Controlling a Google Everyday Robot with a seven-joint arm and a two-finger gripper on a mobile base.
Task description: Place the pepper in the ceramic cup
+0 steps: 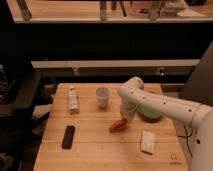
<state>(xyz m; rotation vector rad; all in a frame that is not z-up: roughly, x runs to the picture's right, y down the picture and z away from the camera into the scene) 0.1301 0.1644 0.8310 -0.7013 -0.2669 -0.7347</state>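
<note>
The red-orange pepper (118, 125) glows on the pale, plank-striped wood table (95, 150), right under the gripper (125, 119) of the white arm (165, 106). The cup (102, 96) is plain white and the bowl (150, 113) green. The remote (68, 136) is black, the bottle (73, 100) and packet (147, 141) both white.

Gripper (125, 119) at pepper (118, 125) on table (90, 150); ceramic cup (102, 96) behind, apart; green bowl (149, 113) beside arm.

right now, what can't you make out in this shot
All in the camera view:
- gripper, down at the pepper's right end: the arm covers it, so whether it touches the pepper is unclear.
- bowl: partly hidden behind the arm.
- cup: bottom hidden by its near wall.
- bottle: label too small to read.
- arm: base cut off by the right edge.
</note>
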